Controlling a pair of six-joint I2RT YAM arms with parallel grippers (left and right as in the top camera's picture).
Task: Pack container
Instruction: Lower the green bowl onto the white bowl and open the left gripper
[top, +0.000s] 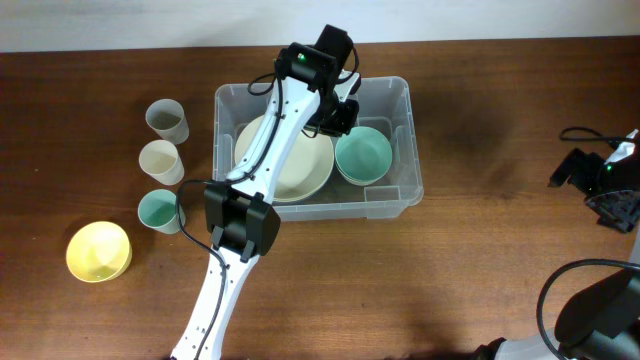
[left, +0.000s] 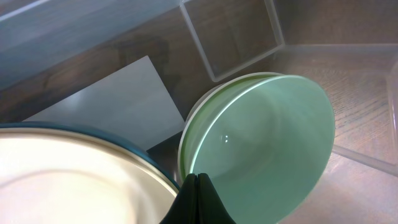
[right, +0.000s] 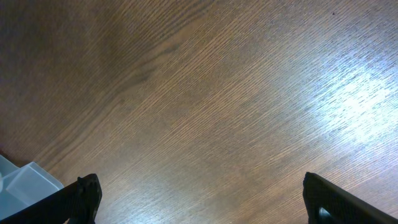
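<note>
The clear plastic container (top: 390, 205) stands at the table's middle. Inside it lie a cream plate with a dark rim (top: 300, 165) and a green bowl (top: 362, 155). My left gripper (top: 338, 115) hangs over the container's far side, shut and empty. In the left wrist view its closed fingertips (left: 198, 182) sit above the gap between the plate (left: 74, 180) and the bowl (left: 267, 149), with the white label (left: 118, 106) on the container's bottom and its wall (left: 367, 155) beyond. My right gripper (top: 610, 190) is open over bare wood (right: 202, 199) at the far right.
Left of the container stand a grey cup (top: 168, 120), a cream cup (top: 162, 160) and a teal cup (top: 160, 210). A yellow bowl (top: 98, 250) sits at the front left. A container corner (right: 18, 183) shows in the right wrist view.
</note>
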